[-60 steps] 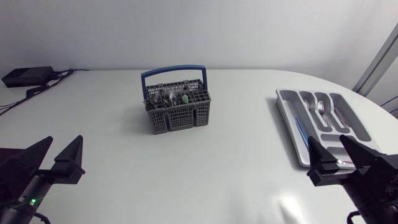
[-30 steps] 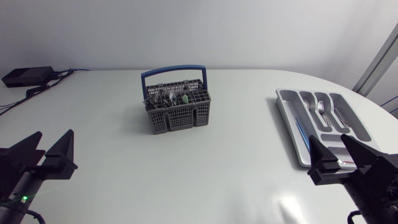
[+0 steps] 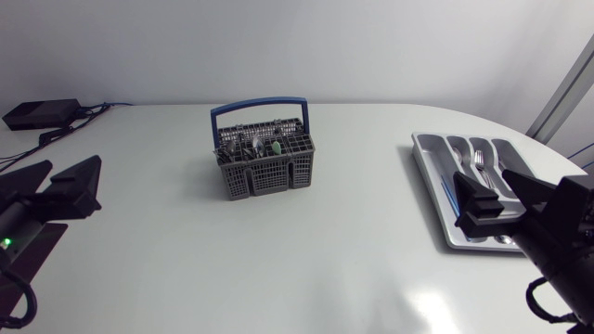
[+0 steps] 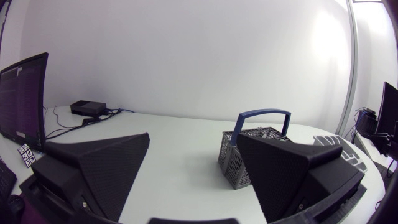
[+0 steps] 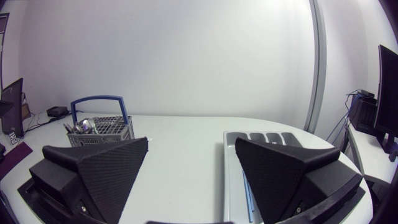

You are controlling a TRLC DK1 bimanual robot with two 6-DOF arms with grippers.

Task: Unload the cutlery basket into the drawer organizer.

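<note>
As the L gripper (image 3: 72, 165) rose, well left of the basket (image 3: 266, 158), the R gripper (image 3: 481, 174), well right of it, edged forward; both open & empty, no pick started yet.

Matte black wedge-fingered pincer (image 4: 193, 138), spread wide; ahead, partly behind one wedge, blue-handled grey plastic lattice cutlery basket (image 4: 235, 157).

A white table (image 3: 353, 269) carried a small black box (image 3: 42, 113) at its far left corner. Dark cables (image 3: 51, 137) ran from the box along the table's left edge, and one thin lead (image 3: 96, 108) trailed beside the far edge.
</note>
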